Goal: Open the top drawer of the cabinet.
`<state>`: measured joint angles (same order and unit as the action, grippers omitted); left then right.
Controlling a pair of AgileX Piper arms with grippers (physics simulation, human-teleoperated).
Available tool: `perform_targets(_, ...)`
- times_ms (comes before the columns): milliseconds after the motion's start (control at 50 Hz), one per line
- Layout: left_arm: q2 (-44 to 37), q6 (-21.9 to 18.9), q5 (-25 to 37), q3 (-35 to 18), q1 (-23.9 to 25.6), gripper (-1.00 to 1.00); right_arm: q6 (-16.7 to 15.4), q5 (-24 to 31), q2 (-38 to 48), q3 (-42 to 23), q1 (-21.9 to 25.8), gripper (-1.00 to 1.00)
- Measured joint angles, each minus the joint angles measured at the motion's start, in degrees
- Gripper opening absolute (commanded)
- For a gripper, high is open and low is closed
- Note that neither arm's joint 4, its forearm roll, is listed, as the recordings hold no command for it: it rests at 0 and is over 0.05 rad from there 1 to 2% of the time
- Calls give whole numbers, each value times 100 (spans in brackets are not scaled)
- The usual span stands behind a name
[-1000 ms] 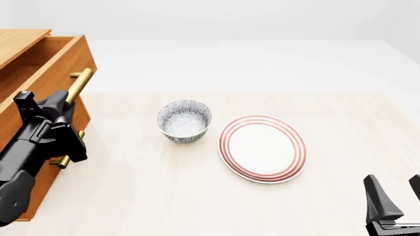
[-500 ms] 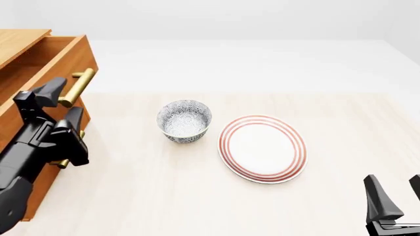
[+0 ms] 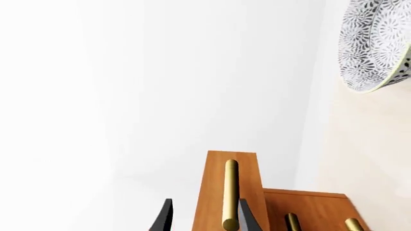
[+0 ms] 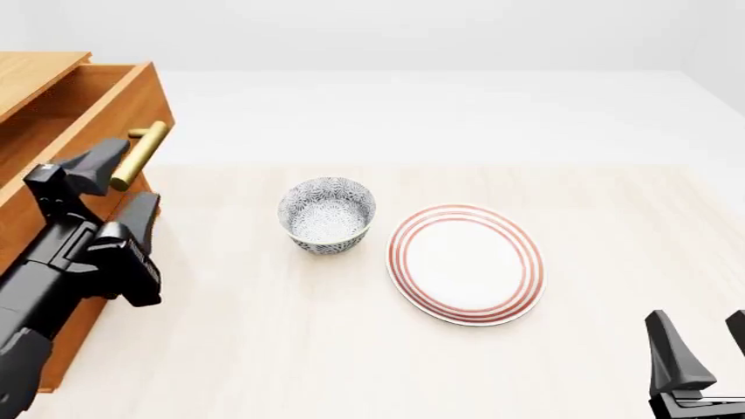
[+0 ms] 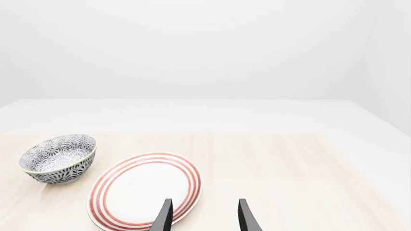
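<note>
The left gripper (image 4: 117, 188) has released and backed off the top drawer's (image 4: 82, 113) brass handle (image 4: 140, 155), jaws spread, handle just ahead between them. The drawer stands pulled out of the cabinet (image 4: 47, 262). The right gripper (image 4: 702, 349) rests, jaws apart.

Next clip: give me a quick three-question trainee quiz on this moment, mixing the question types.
1. True or false: the top drawer already stands out from the front of the cabinet.
2. Multiple choice: the left gripper is (A) shut on the brass handle, (B) open with the handle between its fingers, (C) holding the bowl.
3. Fill in: on the table, between the bowl and the right gripper lies a red-ringed ____.

Key
1. True: plain wood inside shows behind its front panel.
2. B: in the left wrist view the handle runs between the spread fingers.
3. plate
</note>
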<state>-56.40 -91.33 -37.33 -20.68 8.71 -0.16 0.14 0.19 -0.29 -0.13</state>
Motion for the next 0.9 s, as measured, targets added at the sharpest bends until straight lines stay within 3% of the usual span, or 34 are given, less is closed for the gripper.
perform_targets(200, 102, 25, 98, 22, 125, 100, 0, 4, -4, 0, 0, 100)
perform_targets(540, 1298, 1605, 1864, -486, 78, 100, 1, 4, -4, 0, 0, 100)
perform_targets(760, 1591, 2784, 2809, -955, -51, 100, 0, 3, -4, 1, 0, 100)
perform_targets(900, 1668, 3217, 3123, -1124, -108, 100, 0, 3, -4, 1, -1, 100)
